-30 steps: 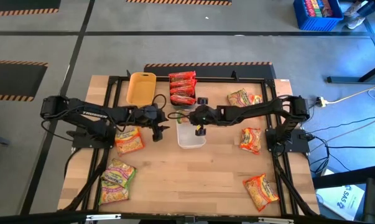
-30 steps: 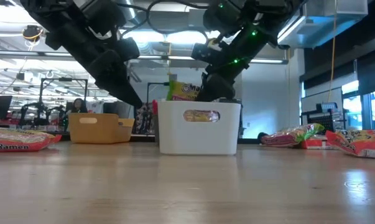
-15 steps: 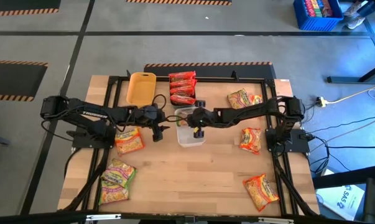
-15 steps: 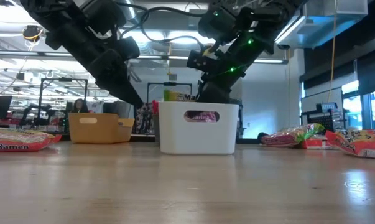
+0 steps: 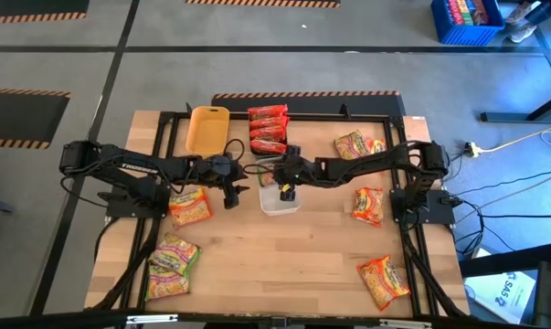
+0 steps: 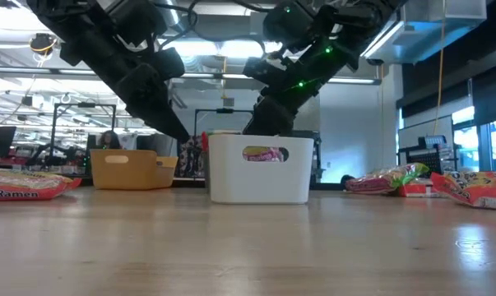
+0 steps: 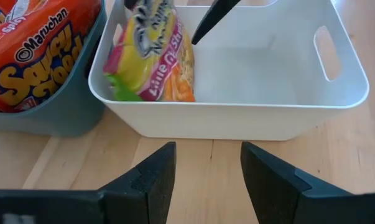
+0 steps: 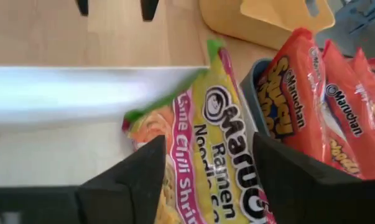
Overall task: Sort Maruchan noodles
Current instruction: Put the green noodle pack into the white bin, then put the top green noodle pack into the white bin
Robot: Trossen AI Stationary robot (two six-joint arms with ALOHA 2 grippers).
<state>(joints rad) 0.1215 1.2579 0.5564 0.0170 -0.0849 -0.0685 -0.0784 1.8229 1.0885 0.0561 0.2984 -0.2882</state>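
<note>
A green-pink Maruchan noodles packet (image 7: 153, 59) stands on its edge in the white tray (image 5: 280, 210) at mid-table, leaning on the tray's end wall. My right gripper (image 8: 209, 186) is over that end of the tray, open, with a finger on each side of the packet (image 8: 218, 137). My left gripper (image 5: 231, 194) hangs open just left of the white tray (image 7: 237, 118), holding nothing. Red packets (image 5: 268, 130) fill a teal tray (image 7: 44, 118) behind the white one. My right gripper comes at the green-pink packet's upper end (image 7: 151, 12) from above, slanting, with its fingers spread to either side. I cannot tell whether either finger touches the packet. The packet rests in the white tray.
A yellow tray (image 5: 207, 130) stands at the far left of the table. A green-pink packet and an orange-yellow one lie at the left. Orange-yellow packets (image 5: 359, 144) (image 5: 368, 206) (image 5: 385, 279) lie at the right. Bare wood lies along the near edge.
My right gripper has moved above the white tray a little toward the table's left edge. The green-pink packet, which stood above the tray's rim, has sunk below it.
</note>
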